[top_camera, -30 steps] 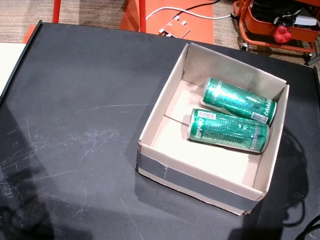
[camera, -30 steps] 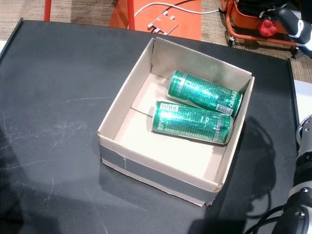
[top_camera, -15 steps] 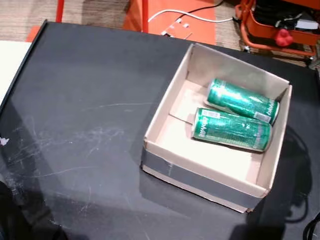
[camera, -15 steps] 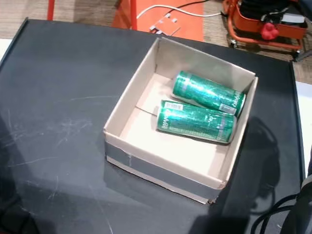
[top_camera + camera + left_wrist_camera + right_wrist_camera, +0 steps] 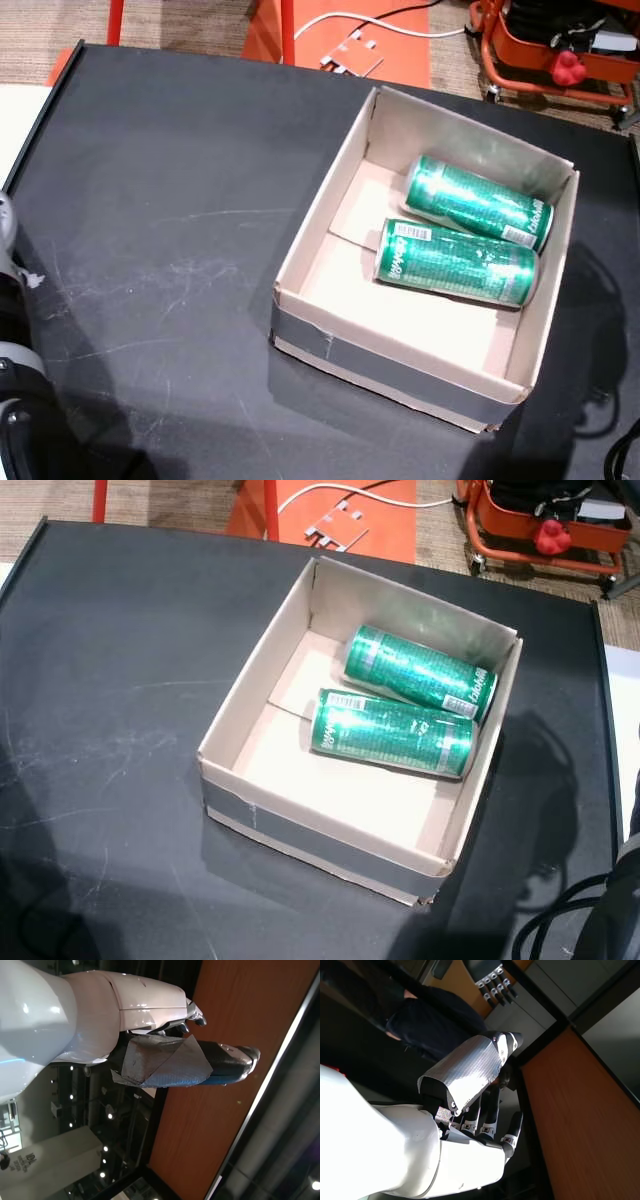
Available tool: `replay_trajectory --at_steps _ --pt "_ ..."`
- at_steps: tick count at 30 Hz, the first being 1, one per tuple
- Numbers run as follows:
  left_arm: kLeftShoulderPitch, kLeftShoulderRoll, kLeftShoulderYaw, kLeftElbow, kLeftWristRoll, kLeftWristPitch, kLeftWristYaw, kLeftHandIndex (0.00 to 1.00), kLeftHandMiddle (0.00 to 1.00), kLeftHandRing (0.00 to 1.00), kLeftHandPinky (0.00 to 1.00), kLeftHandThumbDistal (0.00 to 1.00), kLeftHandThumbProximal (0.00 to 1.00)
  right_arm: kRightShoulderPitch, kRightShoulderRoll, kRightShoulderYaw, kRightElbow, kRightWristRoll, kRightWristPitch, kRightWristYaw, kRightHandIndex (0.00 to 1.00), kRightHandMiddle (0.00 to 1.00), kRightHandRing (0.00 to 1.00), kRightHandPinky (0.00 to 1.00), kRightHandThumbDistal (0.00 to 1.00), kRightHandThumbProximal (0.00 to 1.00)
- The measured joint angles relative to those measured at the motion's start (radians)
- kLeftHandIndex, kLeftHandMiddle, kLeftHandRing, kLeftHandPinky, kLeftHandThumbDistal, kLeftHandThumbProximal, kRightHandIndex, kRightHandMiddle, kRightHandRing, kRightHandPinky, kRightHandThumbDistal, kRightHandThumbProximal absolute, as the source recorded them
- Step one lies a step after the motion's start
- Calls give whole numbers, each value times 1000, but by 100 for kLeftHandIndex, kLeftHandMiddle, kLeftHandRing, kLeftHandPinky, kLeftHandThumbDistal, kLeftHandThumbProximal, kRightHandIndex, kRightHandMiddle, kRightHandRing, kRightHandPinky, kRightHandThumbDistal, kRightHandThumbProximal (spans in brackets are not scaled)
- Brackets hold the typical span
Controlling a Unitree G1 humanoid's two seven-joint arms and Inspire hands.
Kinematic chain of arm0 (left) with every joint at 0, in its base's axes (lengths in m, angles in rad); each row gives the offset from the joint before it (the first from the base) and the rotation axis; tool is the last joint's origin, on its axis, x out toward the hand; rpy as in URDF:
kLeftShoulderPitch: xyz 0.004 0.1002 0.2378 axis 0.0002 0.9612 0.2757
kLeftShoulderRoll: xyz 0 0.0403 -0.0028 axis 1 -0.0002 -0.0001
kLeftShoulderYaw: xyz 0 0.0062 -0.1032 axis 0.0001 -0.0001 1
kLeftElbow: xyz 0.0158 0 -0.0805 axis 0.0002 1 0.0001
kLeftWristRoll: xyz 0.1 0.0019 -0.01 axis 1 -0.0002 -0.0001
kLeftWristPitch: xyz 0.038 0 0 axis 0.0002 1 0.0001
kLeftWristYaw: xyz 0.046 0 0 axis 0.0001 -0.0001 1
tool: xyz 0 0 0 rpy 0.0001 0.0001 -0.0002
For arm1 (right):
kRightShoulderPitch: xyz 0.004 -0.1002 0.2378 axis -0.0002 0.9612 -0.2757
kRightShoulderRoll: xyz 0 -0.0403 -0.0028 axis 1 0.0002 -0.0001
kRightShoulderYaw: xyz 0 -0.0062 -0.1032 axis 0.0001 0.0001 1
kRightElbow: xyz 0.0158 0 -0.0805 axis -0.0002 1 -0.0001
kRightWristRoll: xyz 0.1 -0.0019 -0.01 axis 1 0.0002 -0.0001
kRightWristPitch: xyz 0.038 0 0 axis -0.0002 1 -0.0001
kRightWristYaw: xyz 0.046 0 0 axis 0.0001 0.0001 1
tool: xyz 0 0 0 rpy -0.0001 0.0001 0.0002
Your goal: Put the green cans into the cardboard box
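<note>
- Cans first, since they are what you care about: both green cans lie on their sides inside the cardboard box (image 5: pixel 400 350), which both head views show. You will find the box on the right half of the black table (image 5: pixel 170 200), its near wall wrapped in a band of grey tape.
- Black table: your largest surface. It is scuffed with pale scratches on its left side, and nothing else rests on it apart from the box.
- Cardboard box again: it is open at the top, and its floor is bare toward the near left corner.
- Far green can (image 5: pixel 478 201): you see it lying against the back wall of the box, slanted, with one end close to the right wall.
- Near green can (image 5: pixel 457 262): it lies just beside the far one, touching or almost touching it along their lengths, with its barcode end facing left.
- Right hand (image 5: pixel 480 1105): your right wrist view shows it empty, fingers half curled in toward the thumb, the thumb wrapped in silver tape.
- Left hand (image 5: pixel 175 1057): your left wrist view shows a taped thumb extended and nothing held, but the other fingers are mostly hidden, so you cannot tell how far it is spread.
</note>
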Motion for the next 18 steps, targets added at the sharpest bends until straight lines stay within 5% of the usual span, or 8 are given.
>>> replay_trajectory --at_steps 5,11,12,14,18 --pt "0 0 -11 15 16 0 22 86 85 93 100 67 77 -8 0 0 27 -1 2 3 67 50 53 74 100 73" --pt "-8 30 -4 109 14 24 -1 80 84 92 93 76 63 -33 0 -10 83 2 39 58 62 50 53 74 100 68" --pt "-11 35 -2 121 13 32 -3 80 83 91 92 74 60 -37 0 -11 89 2 45 66 61 49 52 74 100 69" --pt "-19 49 5 138 8 58 -15 81 83 92 89 55 51 -44 0 -13 102 2 45 73 60 48 51 73 100 71" --pt "-33 92 8 197 7 104 -84 75 77 88 84 56 40 -49 -1 -15 113 0 39 82 63 50 52 75 100 68"
